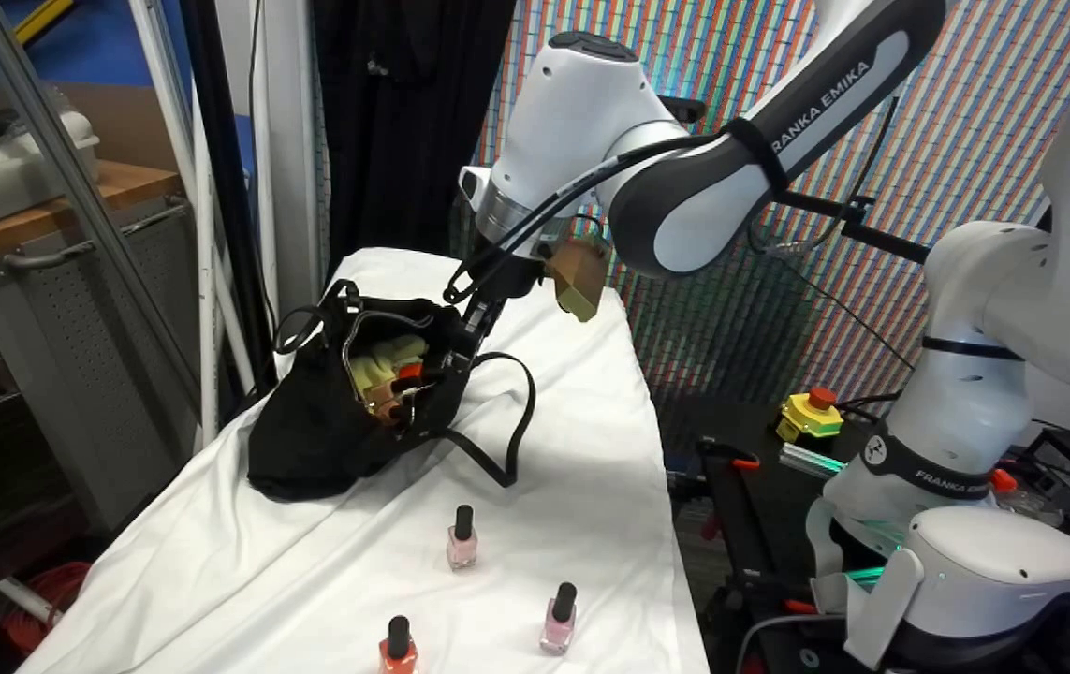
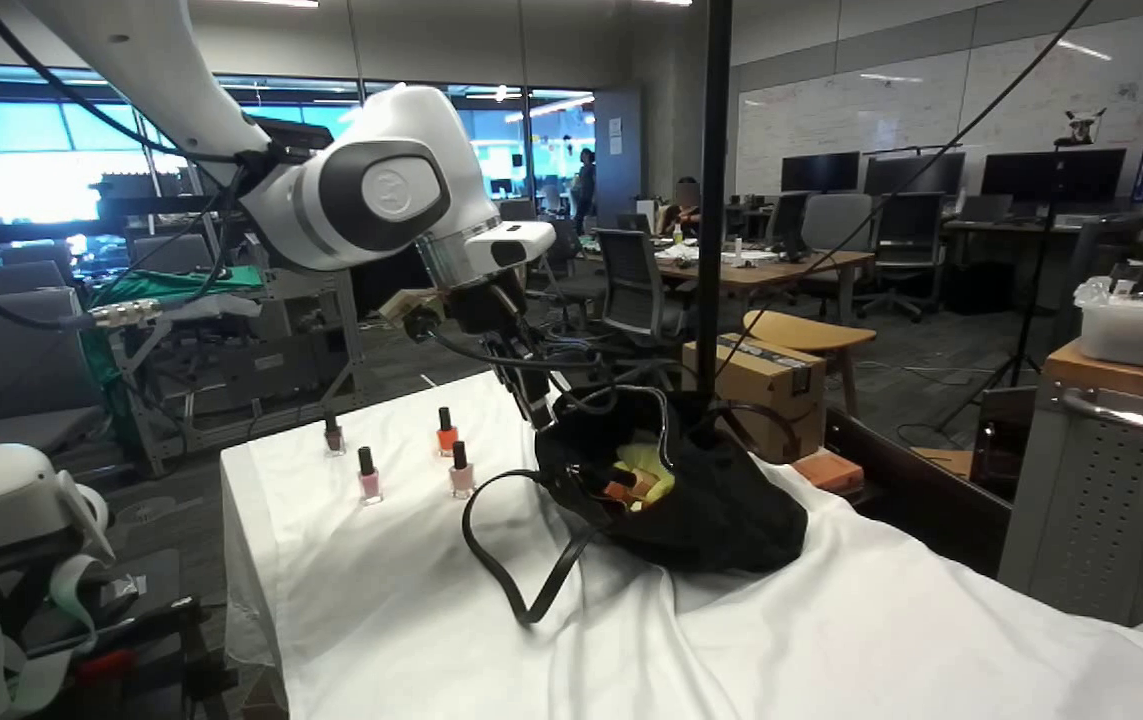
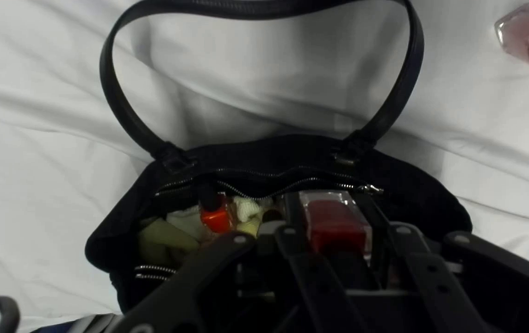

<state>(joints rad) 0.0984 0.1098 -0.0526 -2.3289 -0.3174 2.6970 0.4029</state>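
dim yellowish fabric, partly hidden and hard to make out, lay at left in the wrist view inside an open black handbag. beside it sat an orange polish bottle, its dark cap nearly lost in shadow. farther right, the gripper, jaws narrowed, pinched a red polish bottle over the bag's mouth (whether below the rim could not be told). at far right, the view's edge cut off a pink polish bottle on white cloth.
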